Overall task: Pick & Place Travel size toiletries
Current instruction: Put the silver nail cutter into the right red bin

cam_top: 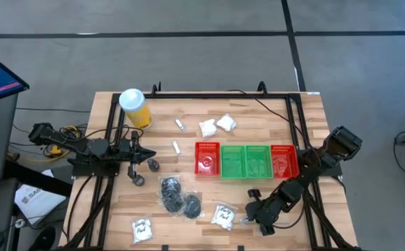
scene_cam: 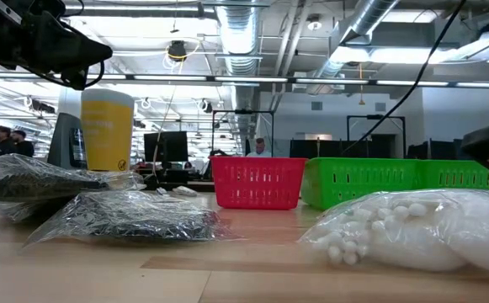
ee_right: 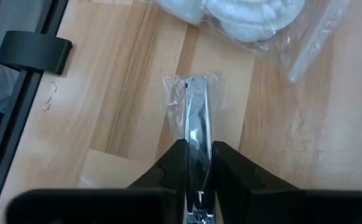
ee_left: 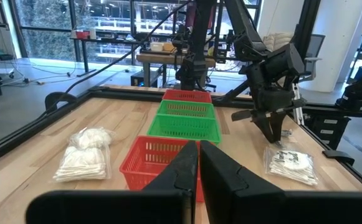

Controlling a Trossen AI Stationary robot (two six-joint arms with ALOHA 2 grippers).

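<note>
My right gripper (ee_right: 198, 163) is low over the table's near right part (cam_top: 253, 211), shut on a narrow silver piece in a clear packet (ee_right: 195, 106). Beside it lies a clear bag of white round pieces (ee_right: 249, 15), the same bag as (cam_top: 223, 215). My left gripper (ee_left: 198, 163) is shut and touches nothing; it hovers at the table's left (cam_top: 145, 157). Flat on the wood lie bags of black round pieces (cam_top: 171, 189), another white sachet (cam_top: 141, 229), two white sachets (cam_top: 216, 125) and two tiny tubes (cam_top: 179, 125). My right gripper pinches the silver piece between its two fingers at the end nearest them (ee_right: 197, 146). The fingers point along the piece. The rest of the packet (ee_right: 190, 87) lies flat on the wood.
A row of red (cam_top: 207, 159), green (cam_top: 246, 161) and red (cam_top: 284, 161) trays stands mid-table. A yellow cylinder with a white lid (cam_top: 134, 106) stands at the far left. A black frame rail (ee_right: 19, 106) runs along the table edge near my right gripper.
</note>
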